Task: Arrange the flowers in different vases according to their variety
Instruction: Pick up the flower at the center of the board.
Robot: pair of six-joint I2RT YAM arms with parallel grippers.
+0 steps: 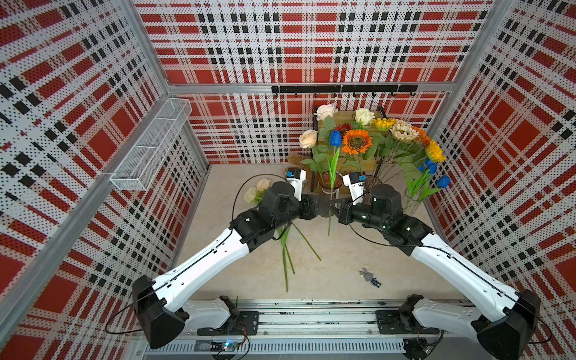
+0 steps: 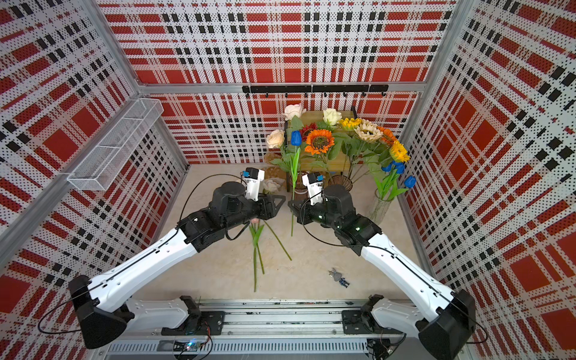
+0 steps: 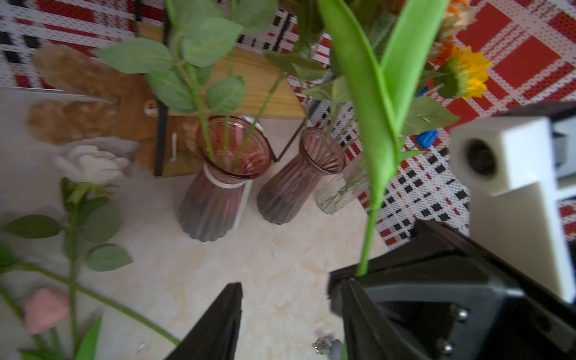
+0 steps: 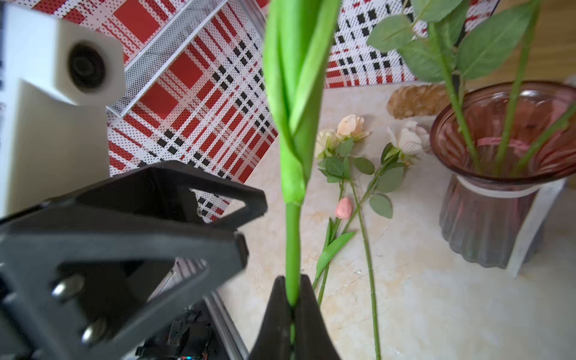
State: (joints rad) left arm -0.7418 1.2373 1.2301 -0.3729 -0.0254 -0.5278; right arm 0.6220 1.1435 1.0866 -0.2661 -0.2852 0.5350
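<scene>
A: Front edge first. What's nearest?

B: Small figurines [image 1: 369, 277] lying on the pale table [image 1: 343, 258]. Past them, loose flowers flat on the table: a pink tulip [image 4: 343, 208] and cream roses [image 4: 350, 126]. In both top views their heads are toward the left arm and partly under it.

A: Grippers?

B: Mid-table, tip to tip. Right gripper [image 4: 293, 304]: jaws pressed together on the green stem of a blue tulip [image 1: 335, 137], pinching it low down. The flower is upright and off the table, with the stem end hanging below the grip. Left gripper [image 2: 279, 204]: jaws spread, just beside that stem, gripping nothing. Whether it touches the stem, cannot tell.

A: Behind them?

B: Clear vase [image 1: 411, 202] on the right, with blue tulips [image 1: 431, 166] in it. Further back, a ribbed vase [image 3: 215, 199] holds three leafy stems. Beside it is a second ribbed vase [image 3: 290, 190], with sunflowers [image 1: 357, 141] above and their stems running down toward it. The held tulip stands in front of the first ribbed vase and is in none of the three.

A: Farthest?

B: Wooden stand [image 1: 343, 117] behind the vases. Wire basket [image 1: 149, 146] on the left wall.
</scene>
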